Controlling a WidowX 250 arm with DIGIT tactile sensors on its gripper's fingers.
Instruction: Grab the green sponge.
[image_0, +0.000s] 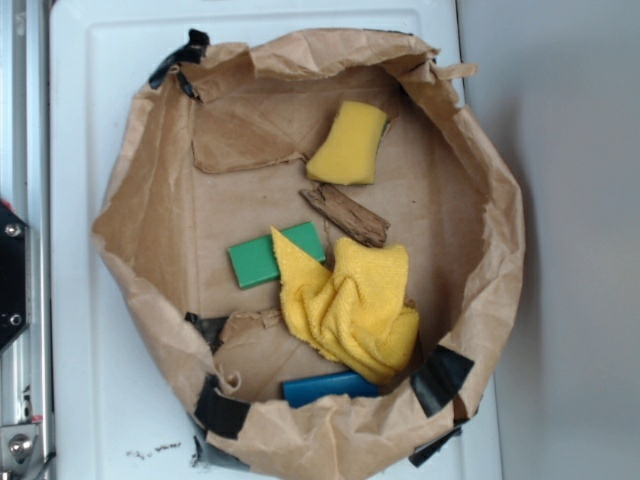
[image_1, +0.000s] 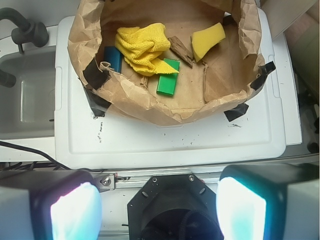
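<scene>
- White and flat, the bench (image_1: 175, 142) carries a crumpled brown paper bag (image_1: 150, 107) with its rim rolled down and patched with black tape (image_1: 96, 75).
- We see the end effector (image_1: 159, 207) at the bottom of the wrist view, its two fingers (image_1: 75, 210) standing wide apart with nothing between them, held back from the bag over the near edge of the bench.
- Inside the bag, nearest the end effector, lies the green sponge (image_1: 168, 82), a flat rectangular block resting on the bag floor; in the exterior view the green sponge (image_0: 262, 258) sits near the middle.
- We find a bunched yellow cloth (image_0: 350, 305) overlapping one corner of the green sponge and covering part of it.
- Beside the cloth, against the bag wall, lies a blue block (image_0: 328, 386), partly hidden by the rolled rim.
- On the cloth's other side rests a brown piece (image_0: 345, 215), which looks like bark or wood, though the view is too soft to be sure.
- Farther along sits a yellow sponge (image_0: 350, 143), just beside the brown piece.
- Left of the bench in the wrist view we see a pale sink (image_1: 25, 95).
</scene>
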